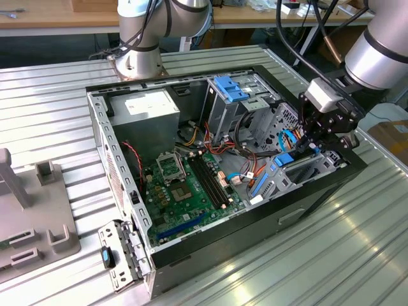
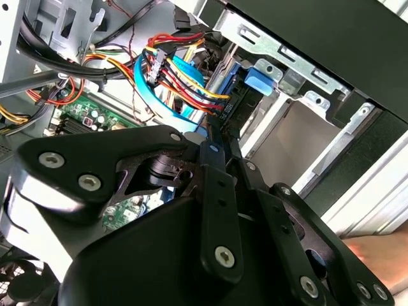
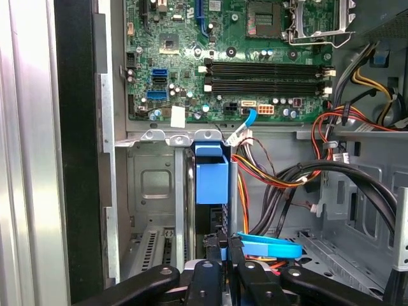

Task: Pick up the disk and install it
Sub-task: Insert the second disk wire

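The disk (image 3: 210,178) stands on edge in a slot of the grey drive cage (image 3: 153,191), its bright blue carrier end towards the motherboard (image 3: 255,64). In the exterior view the disk (image 1: 284,159) sits low in the cage at the case's right end. My gripper (image 3: 224,252) hangs over its other end with the black fingers pinched close together on the blue rail. In the second wrist view the fingertips (image 2: 213,135) meet at the dark edge of the disk (image 2: 234,95), next to a bundle of coloured wires.
The open black computer case (image 1: 108,140) lies on a ribbed metal table (image 1: 331,255). Red, yellow and blue cables (image 3: 280,185) crowd the space beside the disk. Another cage with a blue latch (image 1: 231,89) stands further back. A grey fixture (image 1: 32,223) sits at the exterior view's left.
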Motion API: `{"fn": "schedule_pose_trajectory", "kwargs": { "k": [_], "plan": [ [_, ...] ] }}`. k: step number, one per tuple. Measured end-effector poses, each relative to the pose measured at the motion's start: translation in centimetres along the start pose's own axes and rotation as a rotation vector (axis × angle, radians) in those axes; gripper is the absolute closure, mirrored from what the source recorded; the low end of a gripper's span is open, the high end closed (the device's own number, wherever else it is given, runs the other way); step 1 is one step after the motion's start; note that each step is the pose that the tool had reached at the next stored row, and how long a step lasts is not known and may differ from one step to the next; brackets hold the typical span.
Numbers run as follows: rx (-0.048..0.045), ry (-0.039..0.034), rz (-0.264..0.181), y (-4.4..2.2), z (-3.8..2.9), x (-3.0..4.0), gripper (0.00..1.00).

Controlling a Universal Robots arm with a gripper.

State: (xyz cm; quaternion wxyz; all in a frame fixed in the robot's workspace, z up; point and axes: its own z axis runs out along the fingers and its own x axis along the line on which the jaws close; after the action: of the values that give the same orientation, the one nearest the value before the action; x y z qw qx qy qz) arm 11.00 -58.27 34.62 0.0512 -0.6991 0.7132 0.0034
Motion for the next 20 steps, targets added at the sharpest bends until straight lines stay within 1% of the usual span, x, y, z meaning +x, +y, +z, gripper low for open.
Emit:
{"fn": "schedule_pose_trajectory", "kwargs": {
  "k": [4, 12, 20],
  "plan": [
    [0.0, -0.0003, 0.0, 0.01, 0.08, 0.01, 0.84],
    [0.0009, 0.0, 0.0, 0.05, 0.66, 0.08, 0.84],
    [0.0009, -0.0001, 0.0, 0.07, 0.96, 0.1, 0.84]
  ]
}}
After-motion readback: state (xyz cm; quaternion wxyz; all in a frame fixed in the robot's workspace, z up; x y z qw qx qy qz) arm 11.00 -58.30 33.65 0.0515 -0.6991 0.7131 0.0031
